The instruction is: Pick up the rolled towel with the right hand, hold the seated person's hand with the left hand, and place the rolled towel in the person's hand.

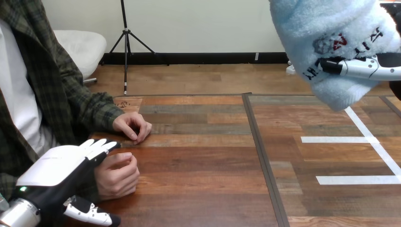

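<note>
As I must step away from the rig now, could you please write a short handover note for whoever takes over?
Right hand: raised at the view's upper right, curled round the rolled towel.
Left hand: open, lying over the wrist of the person's nearer hand, which rests on the table as a loose fist.
Done: towel picked up.
Left: take hold of that hand, then place the towel in it.
</note>
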Available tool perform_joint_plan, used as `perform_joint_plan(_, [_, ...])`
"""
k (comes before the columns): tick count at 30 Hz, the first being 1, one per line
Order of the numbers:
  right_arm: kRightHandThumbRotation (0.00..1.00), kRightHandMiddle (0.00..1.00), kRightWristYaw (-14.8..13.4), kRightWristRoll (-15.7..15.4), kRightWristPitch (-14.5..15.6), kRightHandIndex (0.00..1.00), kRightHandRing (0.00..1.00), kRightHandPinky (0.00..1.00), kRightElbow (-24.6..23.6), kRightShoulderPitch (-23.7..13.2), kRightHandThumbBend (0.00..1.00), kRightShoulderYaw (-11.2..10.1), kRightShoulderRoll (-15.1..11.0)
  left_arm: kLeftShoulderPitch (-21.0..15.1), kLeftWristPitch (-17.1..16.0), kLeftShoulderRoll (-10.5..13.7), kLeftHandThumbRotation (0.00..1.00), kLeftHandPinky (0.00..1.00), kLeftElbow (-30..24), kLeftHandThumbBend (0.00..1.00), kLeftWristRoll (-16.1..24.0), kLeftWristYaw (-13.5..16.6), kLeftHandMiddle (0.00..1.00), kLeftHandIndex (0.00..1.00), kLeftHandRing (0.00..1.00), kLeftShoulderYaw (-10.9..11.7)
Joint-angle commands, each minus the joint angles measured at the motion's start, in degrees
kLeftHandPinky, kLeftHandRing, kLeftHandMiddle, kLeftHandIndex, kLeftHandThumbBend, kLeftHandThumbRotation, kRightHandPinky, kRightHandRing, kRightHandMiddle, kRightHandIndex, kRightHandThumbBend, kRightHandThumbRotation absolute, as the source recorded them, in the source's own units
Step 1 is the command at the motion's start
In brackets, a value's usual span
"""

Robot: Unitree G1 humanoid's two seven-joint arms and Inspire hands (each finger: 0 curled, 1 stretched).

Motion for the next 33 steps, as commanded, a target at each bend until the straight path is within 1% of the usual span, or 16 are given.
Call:
perform_joint_plan(1, [0.00,0.15,0.56,1.81,-0.56,0.19,0.07,0.04,0.27,-2.56,0.53,-1.88,-0.83,-2.43,1.13,2.81,0.34,0.90,-2.21,1.00,0.17,0.11,0.96,0.93,0.98,-1.05])
perform_joint_plan(7, [0.00,0.14,1.22,1.85,-1.86,0.20,0.07,0.03,0.66,-2.07,0.52,-2.37,-1.02,-2.68,0.86,3.66,0.33,0.90,-0.84,1.00,-0.03,1.52,0.95,0.93,0.97,-1.33])
perform_joint_plan(13, [0.00,0.14,1.29,2.15,-1.03,0.20,0.06,0.03,-0.10,-1.42,0.51,-2.98,-1.18,-3.21,1.08,4.18,0.34,0.88,0.65,1.00,-0.14,3.31,0.94,0.91,0.95,-1.38])
perform_joint_plan(19, [0.00,0.13,1.86,2.74,-1.04,0.20,0.06,0.02,-0.71,-0.70,0.51,-3.63,-1.26,-3.62,3.40,4.41,0.33,0.87,0.72,1.00,-0.36,3.45,0.93,0.91,0.94,-1.06])
perform_joint_plan(29, [0.00,0.13,2.17,3.18,-0.77,0.20,0.06,0.02,-1.47,0.17,0.51,-4.43,-1.67,-4.63,5.23,4.50,0.30,0.86,1.56,1.00,-0.93,4.30,0.92,0.91,0.93,-1.05])
perform_joint_plan(33, [0.00,0.13,2.35,3.09,-0.94,0.21,0.06,0.02,-2.04,0.79,0.51,-4.94,-1.96,-5.37,5.58,4.42,0.28,0.85,2.60,1.00,-0.84,5.20,0.92,0.90,0.92,-1.28])
